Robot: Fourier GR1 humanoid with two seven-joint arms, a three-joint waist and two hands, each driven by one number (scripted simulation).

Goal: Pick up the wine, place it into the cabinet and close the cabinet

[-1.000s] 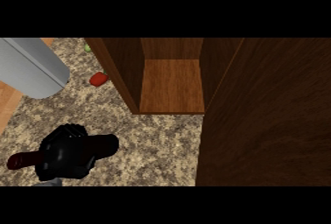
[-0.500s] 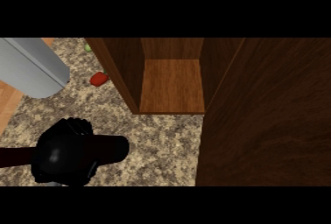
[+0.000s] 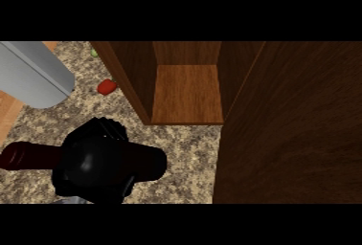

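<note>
A black hand (image 3: pixel 96 165) sits at the near left of the speckled counter (image 3: pixel 184 139), its fingers curled round the dark wine bottle (image 3: pixel 145 162) — which hand it is cannot be told. The bottle lies sideways, its ends showing left and right of the hand. Beyond it to the right, the wooden cabinet (image 3: pixel 187 93) stands open, its door (image 3: pixel 290 124) swung near. A small red object (image 3: pixel 107 86) lies by the cabinet's left wall — beside a grey rounded thing (image 3: pixel 32 72) at far left.
</note>
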